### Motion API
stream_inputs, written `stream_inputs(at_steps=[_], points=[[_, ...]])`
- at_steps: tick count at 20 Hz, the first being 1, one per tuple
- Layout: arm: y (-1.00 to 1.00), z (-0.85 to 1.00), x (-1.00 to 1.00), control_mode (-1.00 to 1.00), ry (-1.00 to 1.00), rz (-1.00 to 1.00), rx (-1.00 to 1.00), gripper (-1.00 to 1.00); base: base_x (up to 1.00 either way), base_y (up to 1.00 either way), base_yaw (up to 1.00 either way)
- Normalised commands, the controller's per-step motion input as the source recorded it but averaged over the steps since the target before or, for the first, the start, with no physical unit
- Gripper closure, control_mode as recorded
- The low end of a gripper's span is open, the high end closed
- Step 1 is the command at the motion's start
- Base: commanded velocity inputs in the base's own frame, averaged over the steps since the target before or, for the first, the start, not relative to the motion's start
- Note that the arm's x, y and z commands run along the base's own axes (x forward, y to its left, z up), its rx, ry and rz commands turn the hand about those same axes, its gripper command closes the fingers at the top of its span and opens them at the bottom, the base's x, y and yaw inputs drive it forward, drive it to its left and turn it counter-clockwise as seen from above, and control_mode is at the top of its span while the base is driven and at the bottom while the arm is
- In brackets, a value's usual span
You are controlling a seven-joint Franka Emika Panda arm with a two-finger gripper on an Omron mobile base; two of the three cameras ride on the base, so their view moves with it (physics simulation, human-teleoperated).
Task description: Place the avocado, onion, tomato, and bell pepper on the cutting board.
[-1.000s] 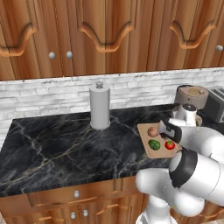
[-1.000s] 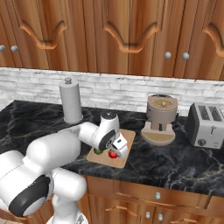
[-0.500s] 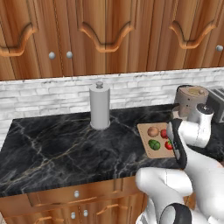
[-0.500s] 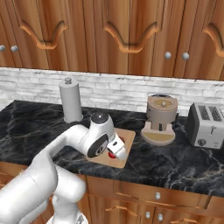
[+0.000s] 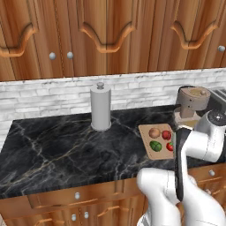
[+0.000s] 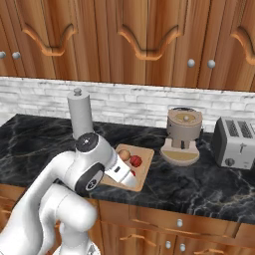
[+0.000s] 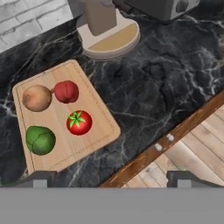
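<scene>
Cutting board (image 7: 98, 114) lying flat on the dark marbled counter (image 7: 175, 78), its near long edge close to the counter's front edge, with bare counter open to its left in the left base view. On the board, four items rest apart from one another: onion (image 7: 36, 97) and bell pepper (image 7: 66, 91) toward the wall, avocado (image 7: 40, 140) and tomato (image 7: 79, 122) toward the counter front. A coffee grinder (image 7: 105, 22) stands just beyond the board, a toaster (image 6: 233, 142) farther along, and a paper towel holder (image 5: 100, 107) well apart on the other side. In the hand view, the gripper (image 7: 111, 180) hangs above the counter's front edge, spread wide with nothing between its fingertips (image 7: 39, 179); the board lies ahead of it. No legible writing appears.
</scene>
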Motion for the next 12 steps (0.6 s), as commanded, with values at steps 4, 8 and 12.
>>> stream_inputs(at_steps=[4, 8, 12], points=[[0.00, 0.71, -0.46, -1.00, -0.03, -0.02, -0.14, -1.00, 0.00, 0.00, 0.00], [0.00, 0.79, -0.36, -1.00, -0.01, -0.02, -0.20, -1.00, 0.00, 0.00, 0.00], [0.00, 0.68, -0.44, -1.00, -0.02, -0.02, -0.20, -1.00, 0.00, 0.00, 0.00]])
